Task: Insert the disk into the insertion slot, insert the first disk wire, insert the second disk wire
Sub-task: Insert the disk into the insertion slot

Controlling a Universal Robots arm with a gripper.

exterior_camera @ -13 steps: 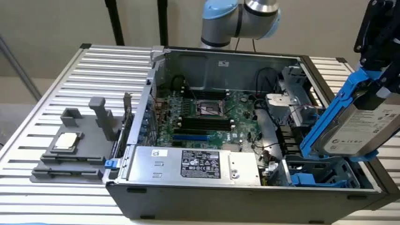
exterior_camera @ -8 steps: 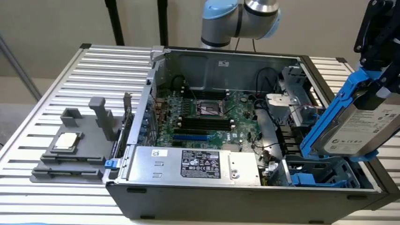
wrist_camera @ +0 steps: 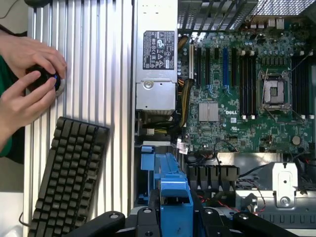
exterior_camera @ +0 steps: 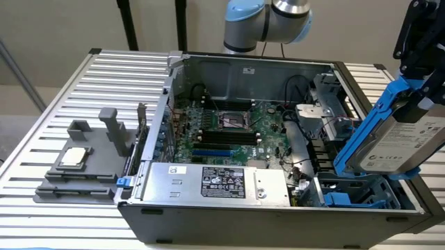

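Observation:
My gripper (exterior_camera: 425, 96) hangs at the exterior view's right, above the open computer case, shut on the disk (exterior_camera: 409, 139). The disk is a silver-grey drive with a white label in a bright blue carrier frame. It is held on edge and tilted, with its lower end just above the case's front right corner. The insertion slot (exterior_camera: 356, 198), a dark bay with blue plastic rails, lies directly below it. In the wrist view the blue carrier (wrist_camera: 175, 197) sits between the black fingers (wrist_camera: 148, 219), and the slot's blue rails (wrist_camera: 149, 159) lie just beyond it.
A silver power-supply box (exterior_camera: 215, 182) lies beside the slot, with the motherboard (exterior_camera: 230, 127) behind it. A grey cage with a silver bracket (exterior_camera: 316, 112) and loose wires stand near the slot. A grey fixture (exterior_camera: 76, 161) sits on the slatted table. A person's hands (wrist_camera: 29, 74) and a keyboard (wrist_camera: 69, 173) are beside the case.

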